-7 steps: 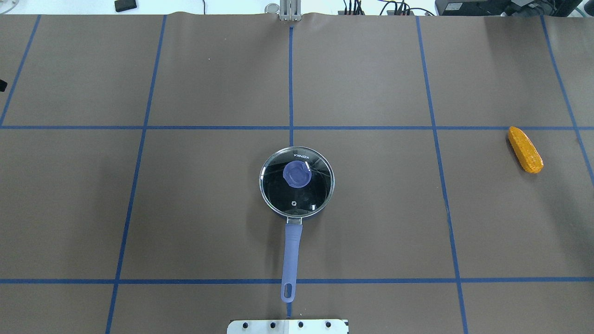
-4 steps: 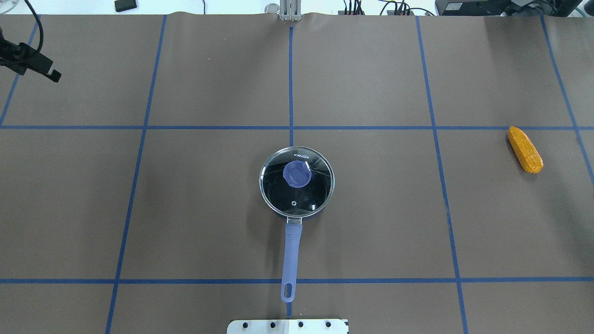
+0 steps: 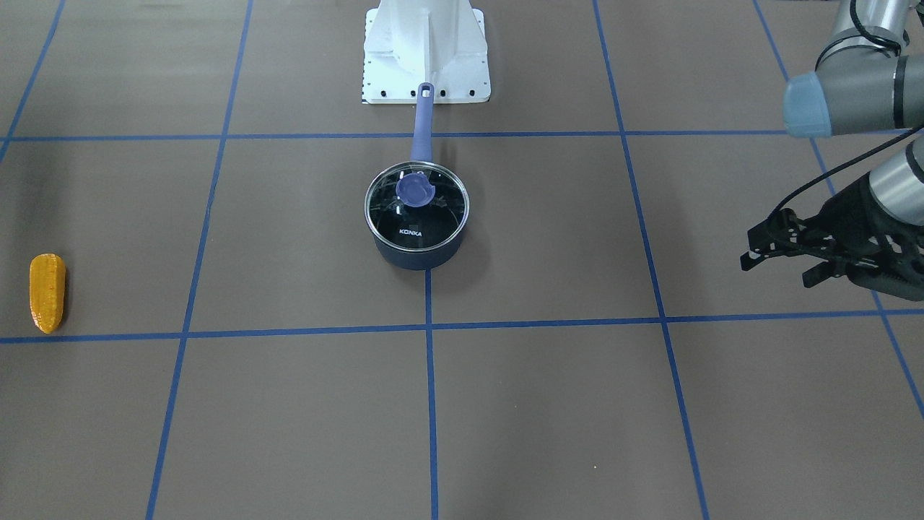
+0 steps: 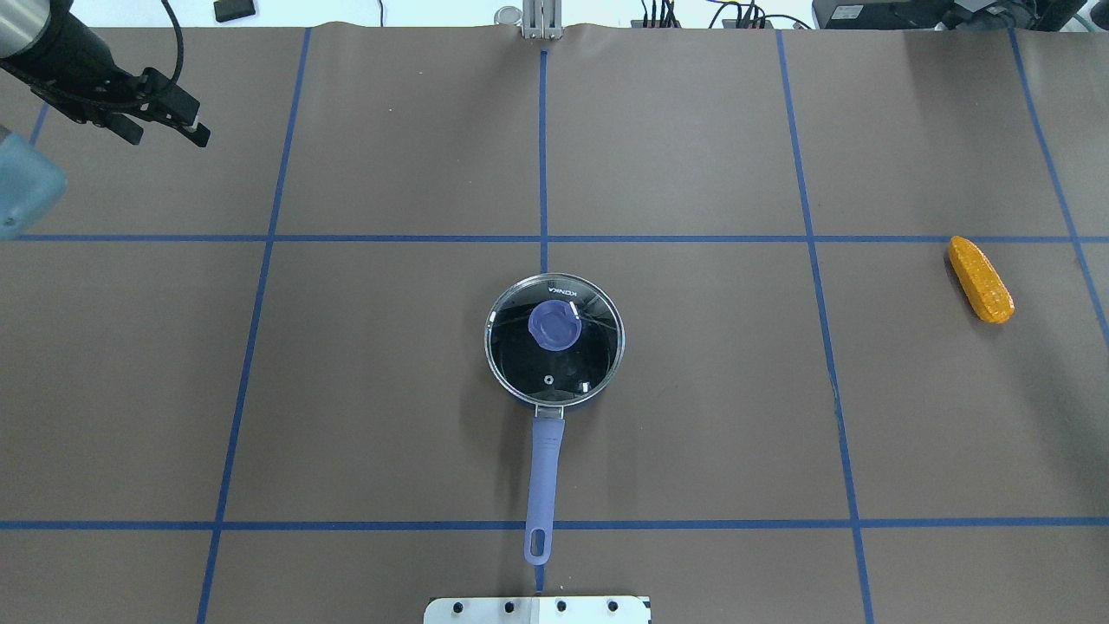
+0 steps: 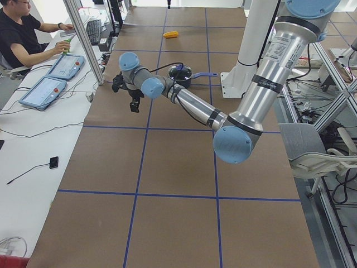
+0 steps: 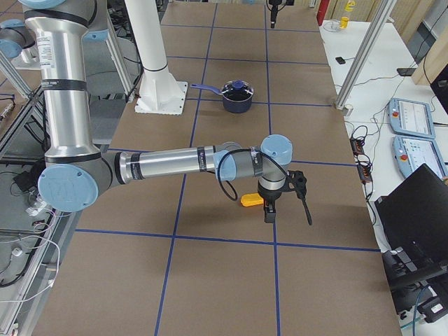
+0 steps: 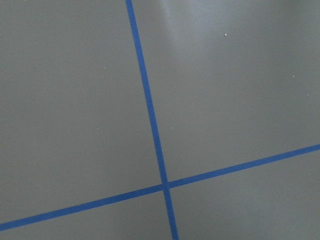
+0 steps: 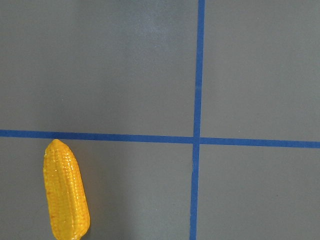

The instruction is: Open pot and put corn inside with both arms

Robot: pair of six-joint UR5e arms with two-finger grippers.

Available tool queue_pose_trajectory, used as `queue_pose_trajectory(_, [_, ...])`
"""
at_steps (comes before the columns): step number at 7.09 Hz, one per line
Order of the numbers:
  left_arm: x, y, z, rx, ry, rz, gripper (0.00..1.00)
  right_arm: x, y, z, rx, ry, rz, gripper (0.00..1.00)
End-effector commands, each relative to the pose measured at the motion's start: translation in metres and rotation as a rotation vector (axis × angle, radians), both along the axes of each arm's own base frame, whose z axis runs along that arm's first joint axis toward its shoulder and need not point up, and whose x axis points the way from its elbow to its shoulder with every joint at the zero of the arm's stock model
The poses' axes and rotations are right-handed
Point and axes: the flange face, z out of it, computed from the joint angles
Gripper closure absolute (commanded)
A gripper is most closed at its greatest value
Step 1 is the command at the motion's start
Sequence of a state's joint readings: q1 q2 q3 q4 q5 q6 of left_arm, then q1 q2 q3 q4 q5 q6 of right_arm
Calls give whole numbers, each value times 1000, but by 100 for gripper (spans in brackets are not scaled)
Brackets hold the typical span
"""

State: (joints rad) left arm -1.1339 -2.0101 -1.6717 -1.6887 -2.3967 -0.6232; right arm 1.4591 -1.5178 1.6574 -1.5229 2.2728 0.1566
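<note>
- Since a second ago the left claw (image 4: 166, 132) has swung in from the table's left edge. It now hangs over the far left part of the brown mat (image 4: 390, 156), well apart from the pot (image 4: 544, 477).
- Its two fingers stand wide apart, with only bare mat showing between them. It holds nothing and touches nothing; the front view shows the same spread at the left claw (image 3: 778, 269).
- The left wrist view shows only mat and a crossing of blue tape lines (image 7: 165, 186).
- The pot, the lid (image 4: 573, 366) and the corn (image 4: 981, 280) lie just where they lay before.
- The pot sits at mid table, its long handle pointing back towards the white base plate (image 4: 537, 611).
- The glass lid rests on the pot's rim with the purple knob (image 4: 554, 326) on top, so the pot is shut.
- The corn lies flat on the mat far out on the right side, well apart from the pot. Its tapered tip is right at a blue tape line.
- The right claw (image 6: 267, 206) shows only in the side view, hanging just beside the corn (image 6: 250, 201). Its fingers are wide apart.
- The right wrist view looks straight down on the corn (image 8: 66, 197), which lies low and left with nothing touching it.
</note>
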Motion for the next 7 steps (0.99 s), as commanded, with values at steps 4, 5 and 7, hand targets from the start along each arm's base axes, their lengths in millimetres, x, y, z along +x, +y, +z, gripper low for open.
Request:
queue_pose_trajectory(4, [127,19,-132,-98,-57,-15,0,-11,-5,0,105,-24,-20,0])
queue_pose_trajectory(5, [143,25,-155,-96,-82,-7,0,-14,-4,0,104,-25,-28,0])
queue_pose_trajectory(7, [181,46,-190,-105,-67,6,0,-22,4,-3,120,-90,-60,0])
